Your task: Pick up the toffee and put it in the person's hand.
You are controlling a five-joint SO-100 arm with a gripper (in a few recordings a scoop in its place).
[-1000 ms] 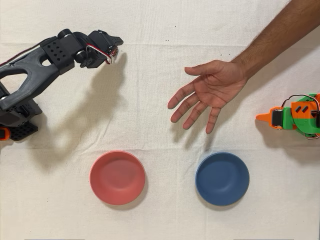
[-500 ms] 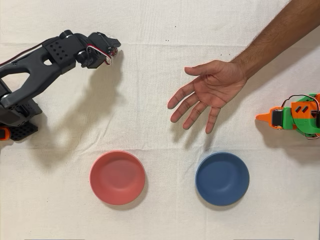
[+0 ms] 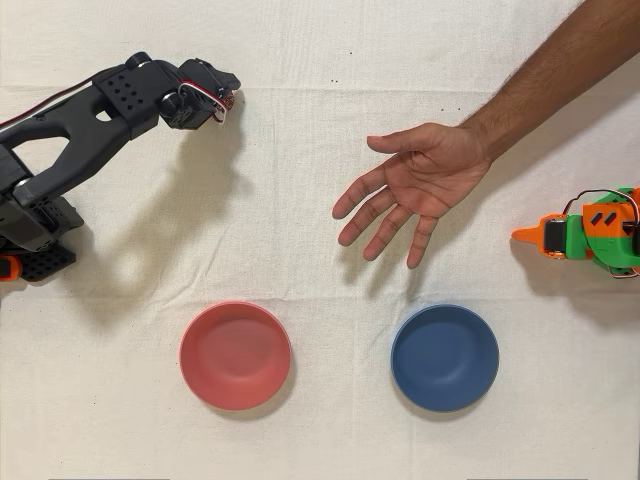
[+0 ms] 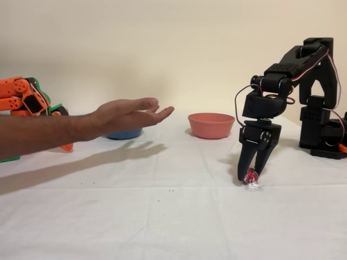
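The toffee [image 4: 251,179], a small dark red sweet in a clear crinkly wrapper, sits on the cloth between the open tips of the black arm's gripper [image 4: 250,175], which points down. In the overhead view the gripper [image 3: 231,93] is at the upper left, with a speck of the red toffee [image 3: 229,100] showing at its tip. The person's hand [image 3: 420,185] is held open, palm up and fingers spread, to the right of the gripper and well apart from it. In the fixed view the hand [image 4: 130,116] hovers above the table at the left.
A red bowl [image 3: 235,355] and a blue bowl [image 3: 444,357] stand near the lower edge of the overhead view; in the fixed view the red bowl [image 4: 211,124] is behind the gripper. The idle orange arm [image 3: 585,235] rests at the right. A white cloth covers the table.
The black arm's gripper has hardly moved in the overhead picture, still open. The hand has drifted a touch to the left.
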